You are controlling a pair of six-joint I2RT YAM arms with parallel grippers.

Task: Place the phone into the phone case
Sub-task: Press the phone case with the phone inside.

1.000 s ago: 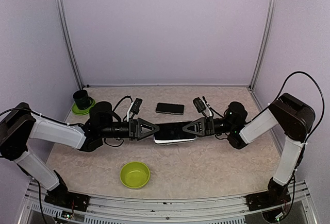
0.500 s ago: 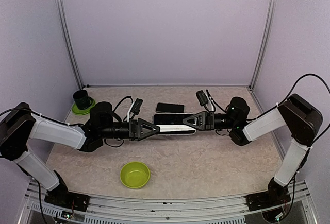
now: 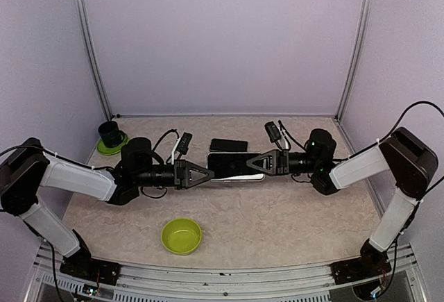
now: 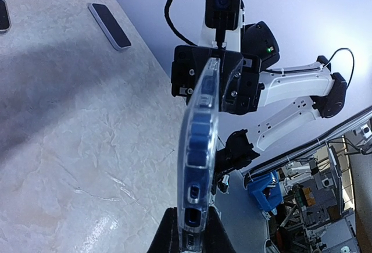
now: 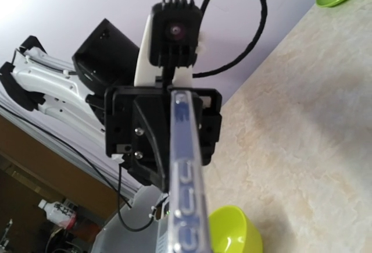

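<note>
A clear phone case (image 3: 236, 166) hangs above the middle of the table, held end to end between my two grippers. In the left wrist view the phone case (image 4: 200, 142) is edge-on, and the blue side of a phone shows through its clear wall. My left gripper (image 3: 207, 174) is shut on its left end, with both black fingers (image 4: 165, 235) pressed against its sides. My right gripper (image 3: 253, 166) is shut on the other end. In the right wrist view only the case's edge (image 5: 186, 195) shows and my own fingers are hidden.
A dark phone (image 3: 228, 145) lies flat on the table just behind the held case, also visible in the left wrist view (image 4: 110, 26). A green bowl (image 3: 182, 235) sits near the front. At back left, a dark cup stands on a green saucer (image 3: 110, 135).
The right gripper lifted the case a little, moved it back and turned it. The left gripper, open before, has shut on the case's left end.
</note>
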